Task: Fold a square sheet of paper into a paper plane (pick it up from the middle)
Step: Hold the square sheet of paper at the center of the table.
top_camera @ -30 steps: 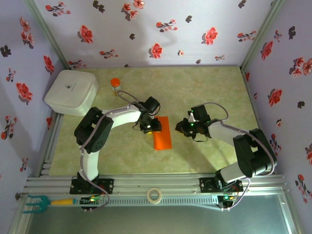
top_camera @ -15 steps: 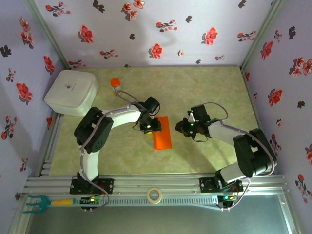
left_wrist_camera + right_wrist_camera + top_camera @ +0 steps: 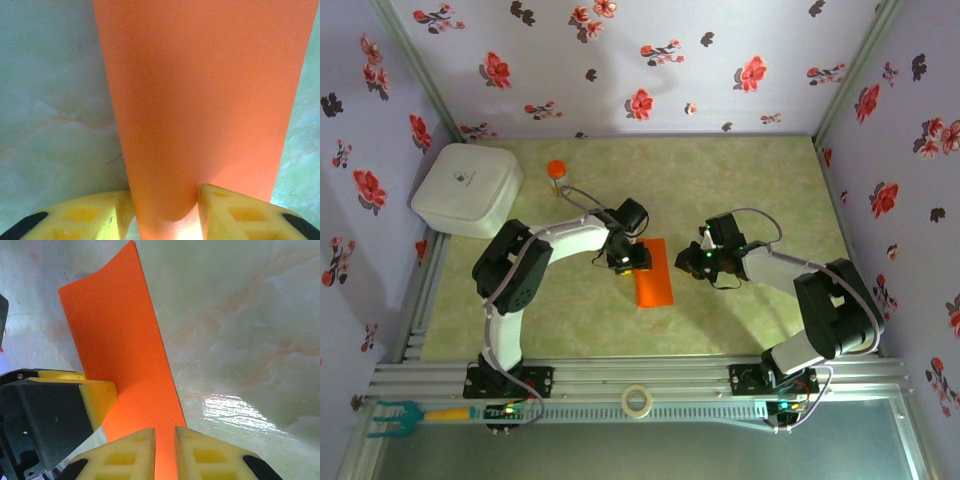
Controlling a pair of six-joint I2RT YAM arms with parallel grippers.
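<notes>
paper (image 3: 656, 282): smooth orange rectangle, bowed | left gripper (image 3: 165, 194): part open astride paper edge | right gripper (image 3: 165, 434): nearly pressed together over paper edge, hold cannot tell | desk (image 3: 750, 180): glossy marbled green

Left arm (image 3: 570, 236), right arm (image 3: 782, 268): white shell links between rounded black joint housings; thin black cables (image 3: 582, 196) loop outside. Green lights at both bases. Left gripper (image 3: 165, 195), right gripper (image 3: 165, 435): yellow fingers (image 3: 90, 215) with rectangular moulded pockets, black mounts, small screws.
</notes>
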